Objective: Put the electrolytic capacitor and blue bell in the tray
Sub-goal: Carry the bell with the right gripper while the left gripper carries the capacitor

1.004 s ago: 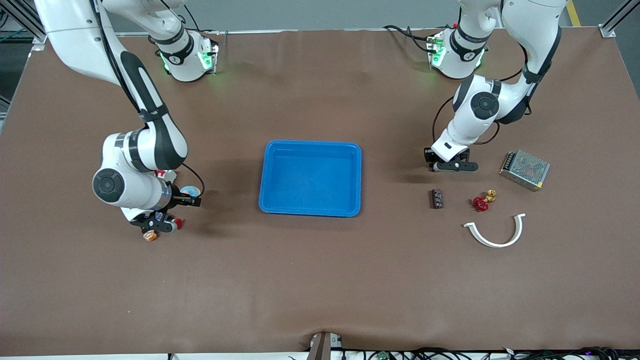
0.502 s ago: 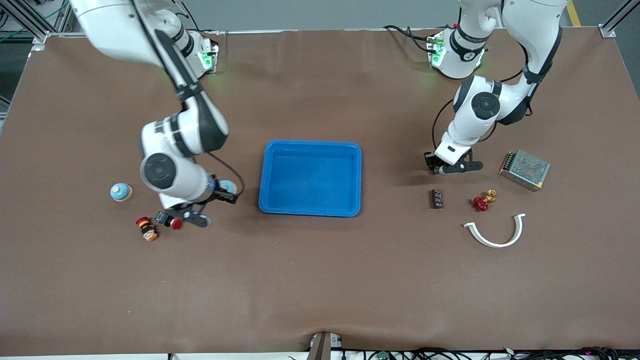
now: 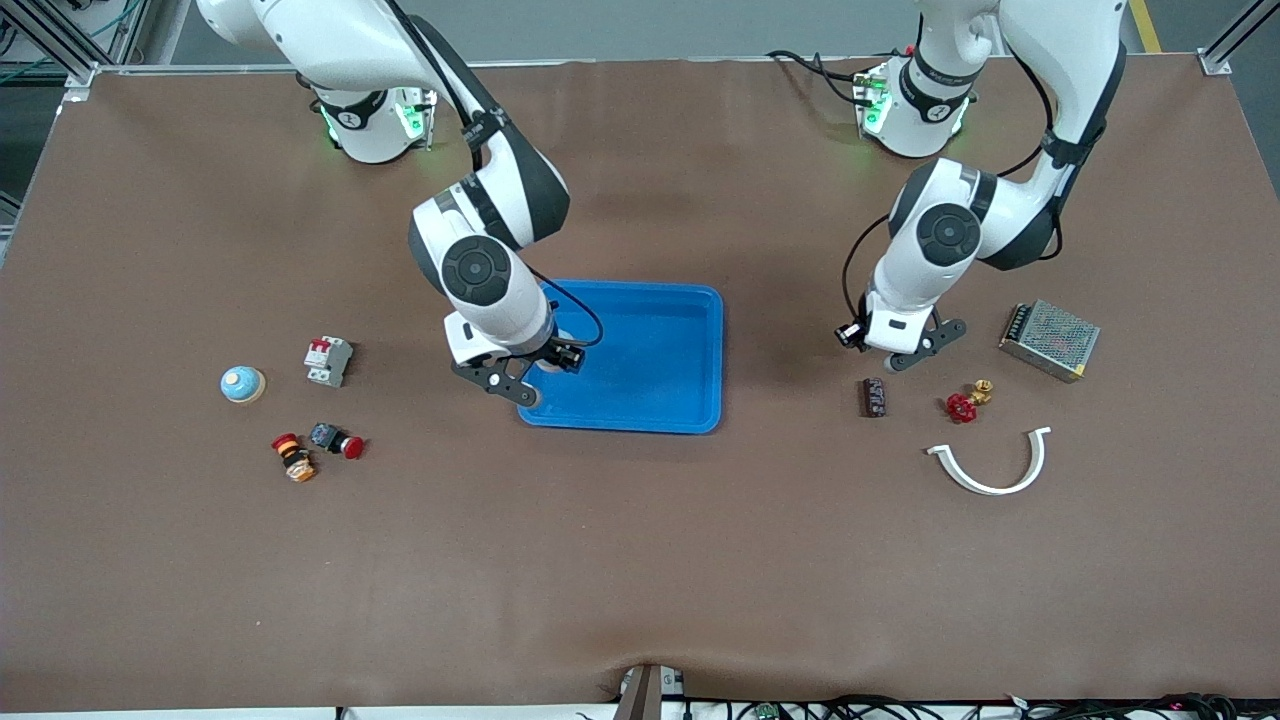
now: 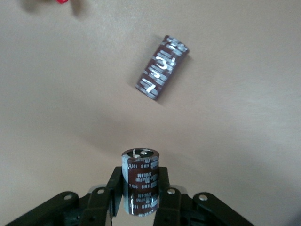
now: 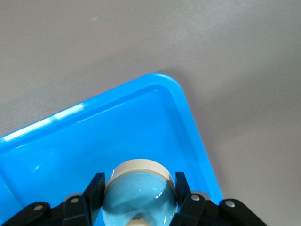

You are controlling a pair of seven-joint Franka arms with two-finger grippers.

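Your right hand [image 5: 138, 197] hangs over the blue tray [image 3: 690, 330] at its edge toward the right arm's end of the desk [image 3: 640, 560], its fingers [image 5: 94, 188] clamped on the blue bell [image 5: 138, 200], a pale blue dome with a cream band seen in the right wrist view well above the tray's floor near a rounded corner. Your left hand [image 4: 141, 193] is over the bare desk toward the left arm's end, gripping the electrolytic capacitor [image 4: 140, 181], a dark brown cylinder held upright with its silver top showing between the fingers [image 4: 162, 188]. Below it, a second brown capacitor [image 3: 875, 396] lies on its side on the desk, apart from the hand. Beside that lie a red valve handle with a brass fitting [image 3: 964, 403], a white curved clip [image 3: 990, 468] nearer the front camera, and a metal mesh power supply [image 3: 1049, 340] farther toward the desk's end. Toward the right arm's end sit a second blue bell [image 3: 242, 383], a white circuit breaker [image 3: 328, 360], a red push button [image 3: 337, 440] and an orange and red switch [image 3: 292, 458]. The tray itself holds nothing on its floor.
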